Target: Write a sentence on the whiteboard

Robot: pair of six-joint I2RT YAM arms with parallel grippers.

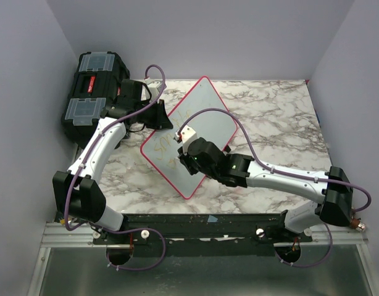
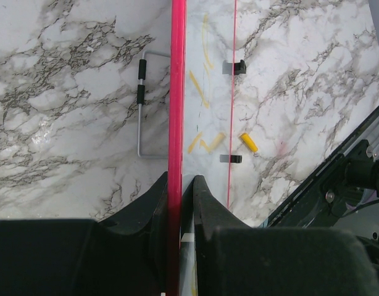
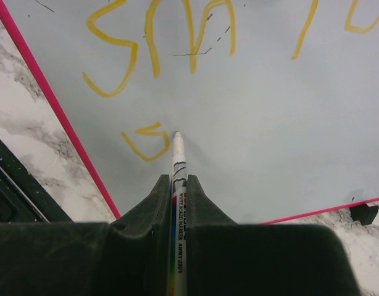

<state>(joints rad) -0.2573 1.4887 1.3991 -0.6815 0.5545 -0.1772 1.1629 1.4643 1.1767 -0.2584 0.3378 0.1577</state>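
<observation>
Two hands share the whiteboard (image 1: 208, 117), which is held tilted above the marble worktop (image 1: 270, 111), turned cornerwise to the arms. The left hand (image 2: 180, 185) is closed narrowly on the board's pink frame (image 2: 176, 92) at the far-left edge, holding it up. The right hand (image 3: 177, 182) is over the board's middle, clamped on a marker (image 3: 177, 161). The marker's long axis points across the board toward the first line of the sentence (image 3: 150, 46). Its tip appears to touch the white surface just beside the lone yellow letter that starts the second line, close to the board's near-left frame edge. The open writing surface lies sideways from the tip, away from that edge and square to the marker's axis, so the next stroke likely calls for a sideways run along the line rather than a push forward. Only the right hand can do this; the left one is holding the far-left edge, a short way from the tip.
</observation>
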